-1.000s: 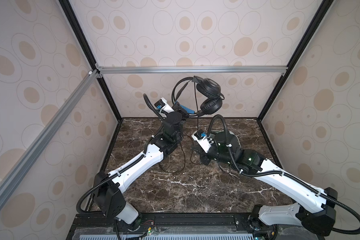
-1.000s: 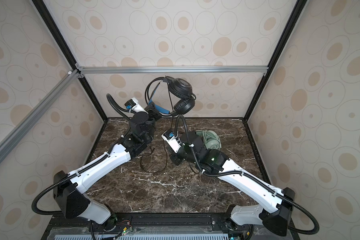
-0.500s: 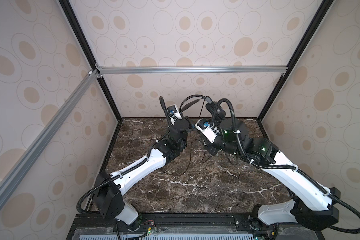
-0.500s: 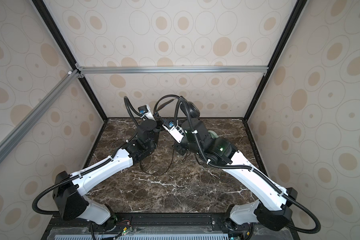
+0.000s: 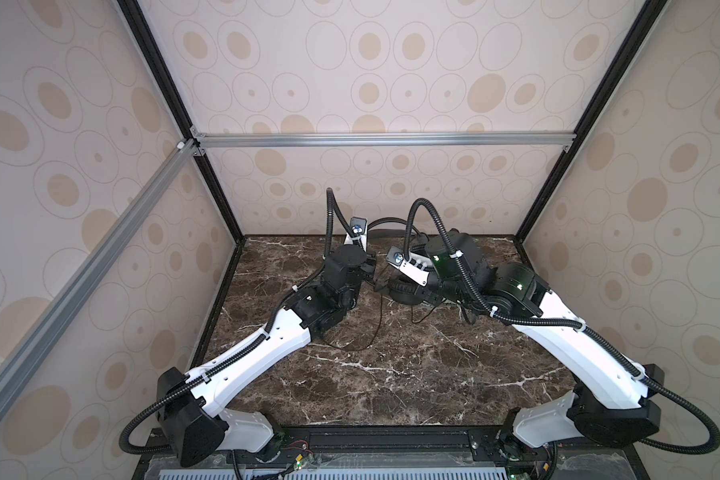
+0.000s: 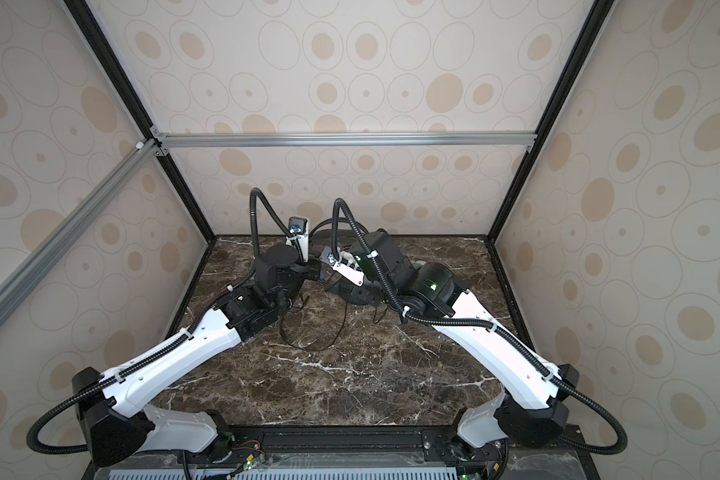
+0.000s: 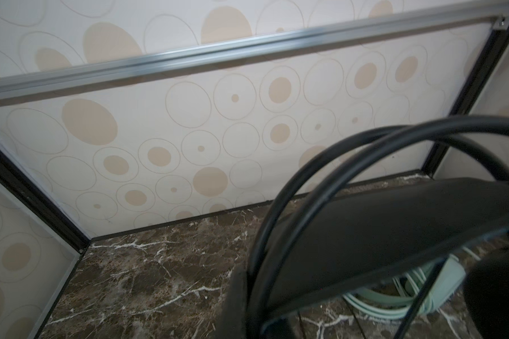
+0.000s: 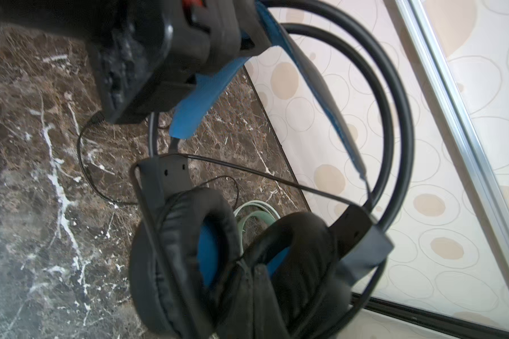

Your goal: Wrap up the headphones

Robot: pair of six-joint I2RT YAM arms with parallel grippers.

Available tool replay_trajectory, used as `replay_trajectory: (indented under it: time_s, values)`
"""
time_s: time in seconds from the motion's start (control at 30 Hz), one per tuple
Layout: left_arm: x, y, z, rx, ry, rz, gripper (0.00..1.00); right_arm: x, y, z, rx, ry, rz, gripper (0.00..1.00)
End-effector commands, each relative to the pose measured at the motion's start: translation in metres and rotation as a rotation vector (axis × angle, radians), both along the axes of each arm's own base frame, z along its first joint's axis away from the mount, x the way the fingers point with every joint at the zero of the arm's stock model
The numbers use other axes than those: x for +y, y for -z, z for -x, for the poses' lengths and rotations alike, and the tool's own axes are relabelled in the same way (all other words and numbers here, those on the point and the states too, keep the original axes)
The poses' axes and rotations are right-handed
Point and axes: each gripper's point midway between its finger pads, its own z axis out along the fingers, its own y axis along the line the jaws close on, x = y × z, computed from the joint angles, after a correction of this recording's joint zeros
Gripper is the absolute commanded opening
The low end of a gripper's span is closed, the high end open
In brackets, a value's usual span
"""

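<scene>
blue band (image 8: pixel 202 97) of black headphones (image 8: pixel 171 240) pinched between left fingers (image 8: pixel 227 32)

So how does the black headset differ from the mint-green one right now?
The black headset is gripped at its blue band by the left pincer; the mint-green headset lies on the table. The black one's thin cord trails loose; the mint one's pale cord sits looped. Both are corded.

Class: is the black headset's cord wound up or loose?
Mostly loose: the cord trails in a slack loop on the table; only one strand crosses the black headset.
</scene>
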Motion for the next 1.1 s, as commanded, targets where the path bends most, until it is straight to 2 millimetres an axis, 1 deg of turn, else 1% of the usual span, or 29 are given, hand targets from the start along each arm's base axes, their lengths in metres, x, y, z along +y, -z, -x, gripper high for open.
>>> replay_trajectory:
  time_s: [0.0,0.27,0.43,0.6,0.7,0.77,0.87,0.97,1.07]
  values:
    - [-0.002,0.005,0.016,0.066,0.096,-0.118,0.0,-0.011,-0.009,-0.002,-0.064,0.019,0.056,0.01]
    - [-0.015,0.018,0.033,0.179,0.246,-0.224,0.0,-0.015,-0.001,-0.007,-0.086,0.041,0.098,0.01]
    - [-0.016,0.02,0.042,0.209,0.3,-0.263,0.0,-0.018,0.001,-0.008,-0.106,0.045,0.11,0.02]
    - [-0.027,0.021,0.056,0.25,0.415,-0.256,0.0,-0.018,0.014,-0.009,-0.106,0.035,0.134,0.03]
    - [-0.035,0.023,0.065,0.28,0.49,-0.26,0.0,-0.017,0.026,-0.007,-0.106,0.013,0.147,0.04]
    - [-0.037,0.023,0.07,0.293,0.52,-0.262,0.0,-0.017,0.031,-0.006,-0.112,0.0,0.152,0.05]
    - [-0.038,0.022,0.076,0.299,0.554,-0.261,0.0,-0.016,0.035,-0.001,-0.12,-0.034,0.133,0.08]
    - [-0.038,0.019,0.08,0.298,0.57,-0.254,0.0,-0.014,0.035,0.005,-0.118,-0.064,0.075,0.11]
    - [-0.041,0.012,0.083,0.289,0.595,-0.236,0.0,-0.016,0.035,0.006,-0.093,-0.06,0.013,0.12]
